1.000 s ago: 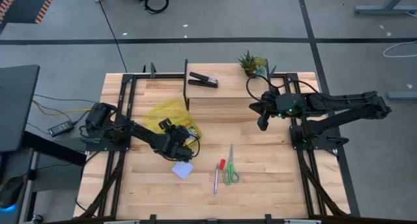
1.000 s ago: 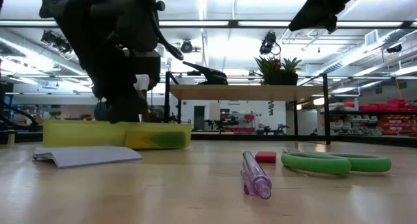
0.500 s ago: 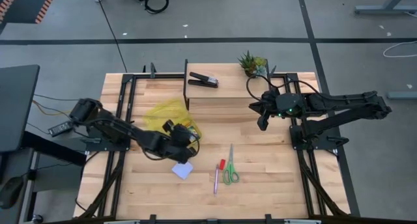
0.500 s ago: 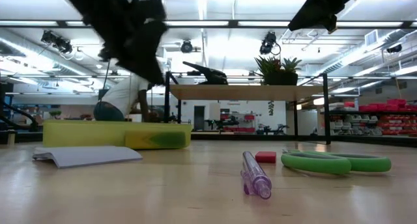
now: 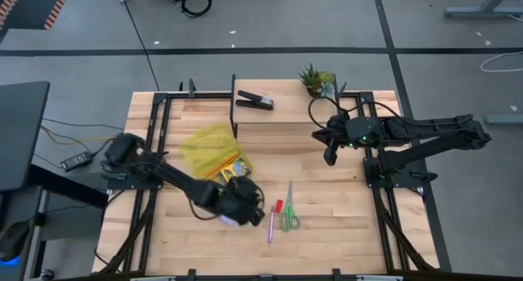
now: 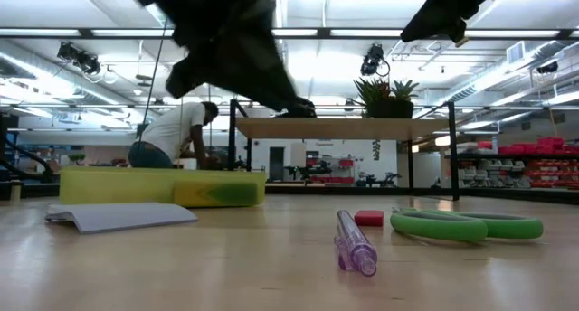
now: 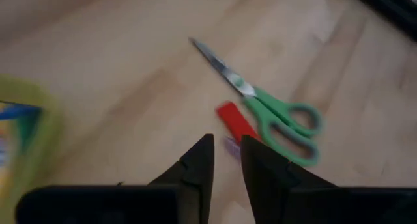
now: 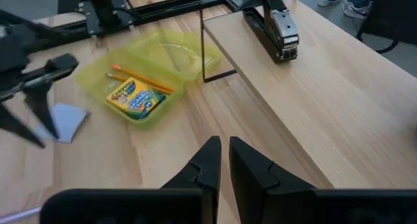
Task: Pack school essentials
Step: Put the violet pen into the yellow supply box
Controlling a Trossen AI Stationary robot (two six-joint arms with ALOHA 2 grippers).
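Left pincer [image 5: 245,201], fingers pressed near together and empty, has swung from yellow-green case [image 5: 214,153] across to notepad [image 5: 231,218], near pink pen [image 5: 270,225], red eraser [image 5: 278,206], scissors [image 5: 288,214]. Crayon box [image 8: 137,97], pencils [image 8: 139,79] already in case. Judged: next pickup starting. Right pincer [image 8: 223,157] pressed together, idle above table [image 5: 343,207].

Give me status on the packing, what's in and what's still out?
Done: crayon box and orange pencils lie in the yellow-green case. In hand: nothing; left gripper hovers near the notepad, fingers nearly shut. Left: notepad, pink pen, red eraser, scissors still on the table. Right gripper waits mid-air.
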